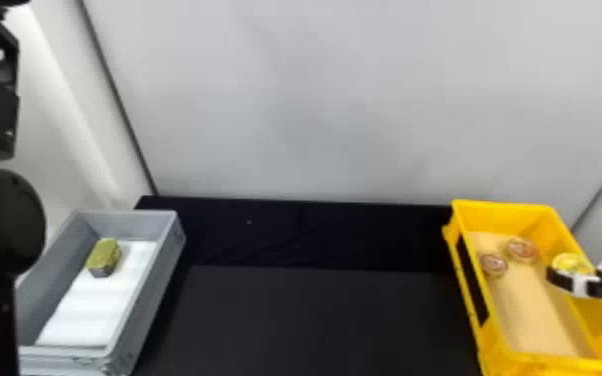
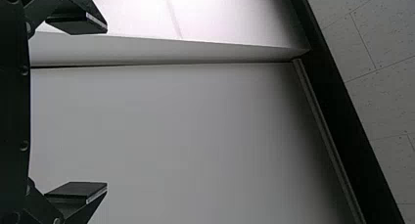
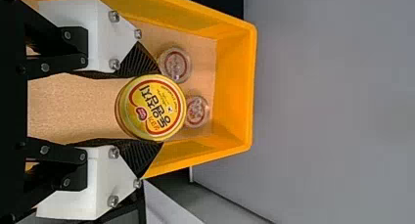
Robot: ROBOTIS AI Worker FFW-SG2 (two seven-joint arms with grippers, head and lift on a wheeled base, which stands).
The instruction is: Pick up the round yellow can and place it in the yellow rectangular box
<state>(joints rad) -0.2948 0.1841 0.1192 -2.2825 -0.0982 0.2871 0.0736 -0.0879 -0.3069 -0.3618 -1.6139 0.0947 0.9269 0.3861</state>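
"What is being risked?"
"The yellow can is being pinched by the right gripper, above the yellow box, near its right edge. A rim strike is being invited by any outward drift; the small tubs are being threatened by forward drift."
"The arms?"
"The right is being angled inward over that edge; the left gripper is being held raised, fingers spread."

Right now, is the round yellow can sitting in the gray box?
No, the round yellow can is between the right gripper's fingers, over the yellow box.
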